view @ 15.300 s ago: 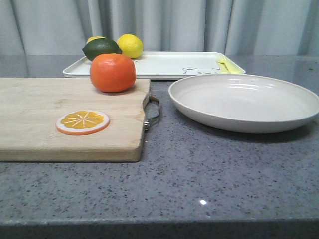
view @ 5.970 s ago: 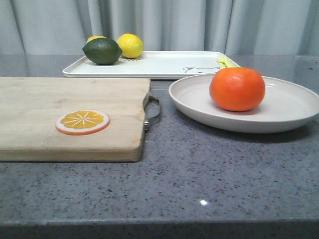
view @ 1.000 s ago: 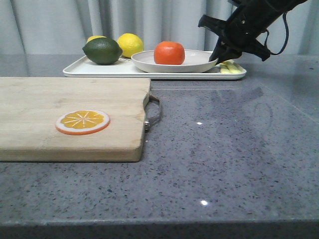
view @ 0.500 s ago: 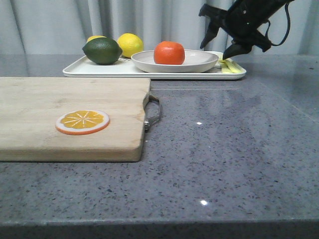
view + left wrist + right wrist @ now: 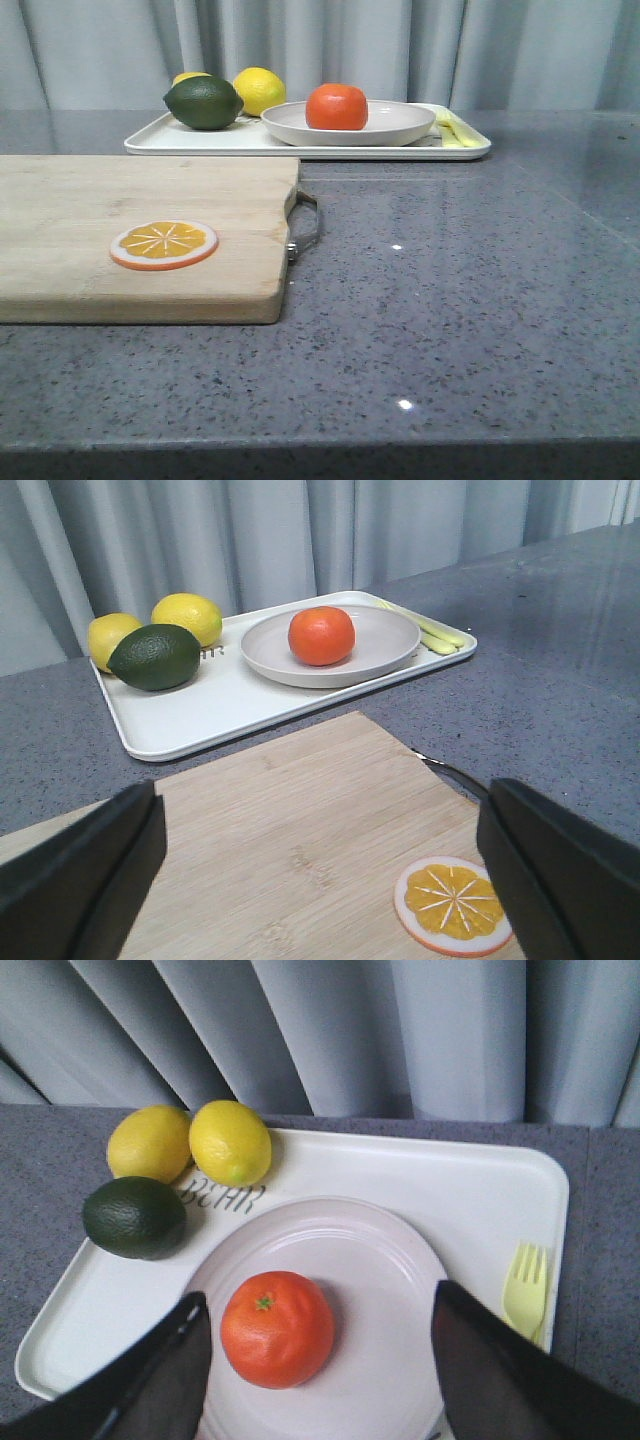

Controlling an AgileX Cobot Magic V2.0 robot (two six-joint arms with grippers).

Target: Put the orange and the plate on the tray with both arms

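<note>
The whole round reddish-orange orange [image 5: 277,1328] is sitting in the large round off-white plate [image 5: 385,1260], which is lying on the flat rectangular white tray [image 5: 470,1185], ahead of the spread right gripper [image 5: 318,1380]. Two yellow lemons [image 5: 230,1142] and a dark green lime [image 5: 134,1217] are sitting on the tray beside the plate. The wooden cutting board [image 5: 290,870], carrying the flat orange slice [image 5: 453,904], is lying under the open left gripper [image 5: 320,870], with the tray beyond it.

A staged kitchen-style setup. A grey speckled stone table [image 5: 470,300] holds a wooden cutting board [image 5: 120,240] and a fruit tray [image 5: 300,140]. Plain grey curtains [image 5: 330,45] hang behind.
</note>
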